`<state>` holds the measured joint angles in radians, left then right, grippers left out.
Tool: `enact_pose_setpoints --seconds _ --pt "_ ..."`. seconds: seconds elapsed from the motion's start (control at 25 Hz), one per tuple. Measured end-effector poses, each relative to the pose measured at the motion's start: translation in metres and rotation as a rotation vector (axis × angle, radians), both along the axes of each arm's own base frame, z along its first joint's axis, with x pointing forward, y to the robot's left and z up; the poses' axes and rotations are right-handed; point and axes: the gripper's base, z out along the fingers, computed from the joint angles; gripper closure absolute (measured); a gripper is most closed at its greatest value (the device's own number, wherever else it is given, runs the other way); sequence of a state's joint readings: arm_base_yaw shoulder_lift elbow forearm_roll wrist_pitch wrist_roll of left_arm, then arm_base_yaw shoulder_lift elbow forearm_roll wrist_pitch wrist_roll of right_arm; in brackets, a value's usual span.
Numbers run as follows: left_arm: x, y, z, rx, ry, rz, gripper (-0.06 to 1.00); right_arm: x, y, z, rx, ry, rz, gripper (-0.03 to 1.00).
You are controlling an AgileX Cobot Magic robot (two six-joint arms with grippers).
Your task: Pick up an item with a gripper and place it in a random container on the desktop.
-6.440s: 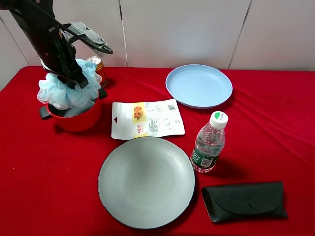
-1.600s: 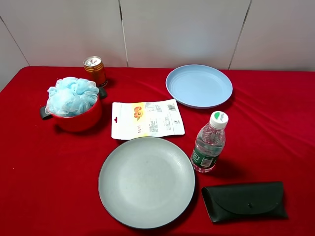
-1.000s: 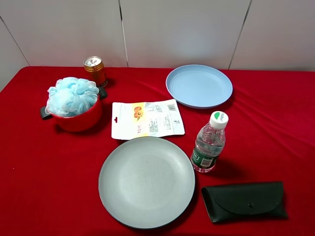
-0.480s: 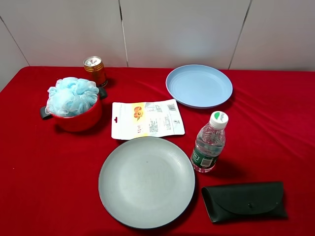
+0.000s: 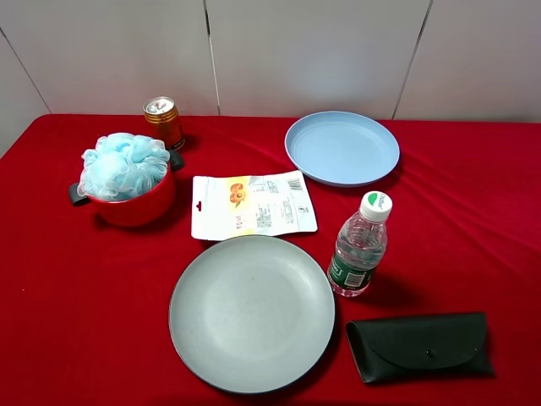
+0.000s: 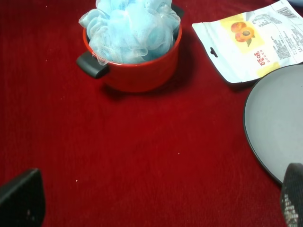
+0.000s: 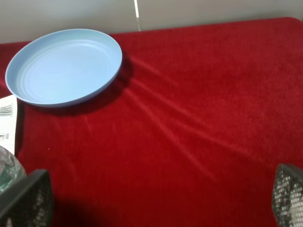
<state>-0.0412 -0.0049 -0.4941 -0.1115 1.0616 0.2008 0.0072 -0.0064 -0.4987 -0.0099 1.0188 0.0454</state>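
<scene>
Both arms' fingers (image 6: 21,201) (image 7: 26,198) spread wide, empty; bath pouf (image 5: 123,165) in red pot (image 5: 135,205).

Fluffy mesh pouf (image 5: 123,164), glossy red pot (image 5: 131,205), napped cloth desktop (image 5: 84,296).

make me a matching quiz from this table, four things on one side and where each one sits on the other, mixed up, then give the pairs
Things:
1. bath pouf
2. water bottle
3. snack pouch
4. glasses case

Places:
A. lying flat between the red pot and the light-blue plate
B. at the near right of the red cloth, in front of the bottle
C. heaped in the red pot
D. standing upright just right of the grey plate

Pairs: 1-C, 2-D, 3-A, 4-B
</scene>
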Motion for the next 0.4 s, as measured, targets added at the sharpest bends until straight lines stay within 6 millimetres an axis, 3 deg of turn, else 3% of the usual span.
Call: enact_pose_setpoints --seconds 0.4 --pt "0.0 -0.0001 0.0 -0.001 0.0 0.0 -0.05 0.0 0.0 0.0 0.0 0.0 0.0 0.28"
